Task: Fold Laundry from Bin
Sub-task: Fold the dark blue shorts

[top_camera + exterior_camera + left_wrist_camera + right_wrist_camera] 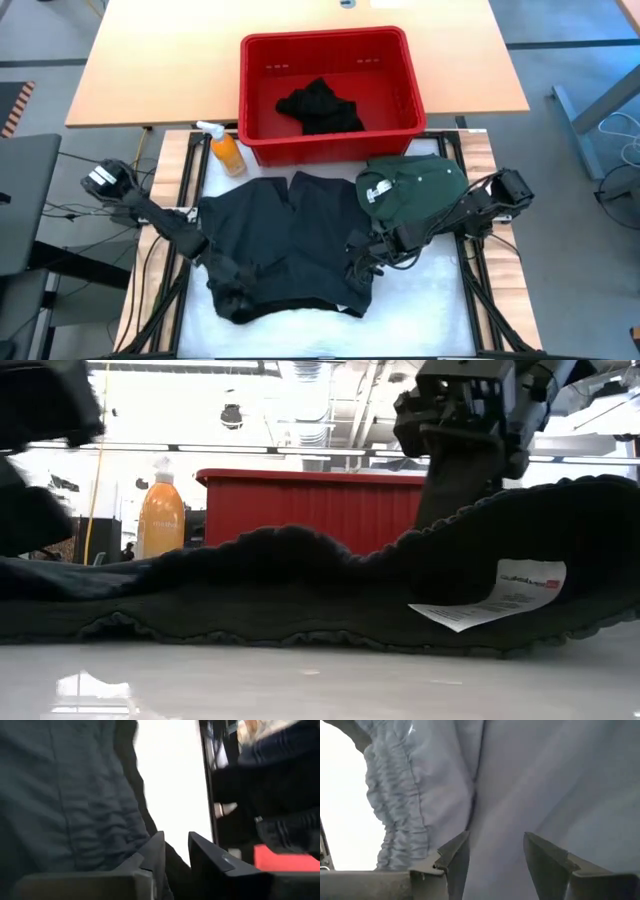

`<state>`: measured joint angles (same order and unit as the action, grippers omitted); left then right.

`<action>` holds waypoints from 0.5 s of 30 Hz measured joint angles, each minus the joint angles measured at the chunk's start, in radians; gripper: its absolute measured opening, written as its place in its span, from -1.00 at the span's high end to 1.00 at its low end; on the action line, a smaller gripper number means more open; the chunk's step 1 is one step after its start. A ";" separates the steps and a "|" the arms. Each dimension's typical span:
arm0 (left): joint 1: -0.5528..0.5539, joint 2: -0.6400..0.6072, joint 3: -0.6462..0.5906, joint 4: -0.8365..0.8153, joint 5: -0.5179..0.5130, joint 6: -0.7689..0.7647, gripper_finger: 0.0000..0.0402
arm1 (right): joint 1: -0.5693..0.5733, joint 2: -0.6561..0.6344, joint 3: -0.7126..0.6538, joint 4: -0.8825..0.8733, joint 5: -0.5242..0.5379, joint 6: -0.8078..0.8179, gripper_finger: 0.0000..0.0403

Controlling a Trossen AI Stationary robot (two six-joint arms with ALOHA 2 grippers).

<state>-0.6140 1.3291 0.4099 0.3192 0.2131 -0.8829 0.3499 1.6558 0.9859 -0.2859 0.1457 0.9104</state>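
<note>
Now: black garment [285, 245] spread flat, waistband wrinkled; left pincer [232, 277] narrow, right pincer [362, 262] wide.

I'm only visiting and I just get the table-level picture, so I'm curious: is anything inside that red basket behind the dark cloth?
Observer: Yes. From above, the bin holds one crumpled black garment.
Operator: Is the cloth in front the only piece taken out?
Observer: No. A green garment lies by the bin's front right corner, next to the spread dark garment.
Operator: Where are the two claws?
Observer: The left gripper is at the spread garment's near left corner. The right gripper is at its near right edge, fingers apart.
</note>
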 joint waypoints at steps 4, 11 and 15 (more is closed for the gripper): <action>-0.128 0.077 0.000 0.063 -0.002 -0.127 0.80 | 0.018 0.000 0.000 -0.004 -0.022 0.032 -0.04; -0.283 0.120 0.000 0.123 -0.086 -0.190 0.99 | 0.091 -0.001 0.000 -0.009 0.068 0.178 -0.04; -0.363 0.118 0.000 0.182 -0.145 -0.226 0.99 | 0.098 -0.001 0.000 -0.087 0.087 0.447 -0.04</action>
<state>-0.9768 1.4467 0.4099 0.5011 0.0676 -1.1084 0.4480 1.6550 0.9855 -0.3729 0.2330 1.3571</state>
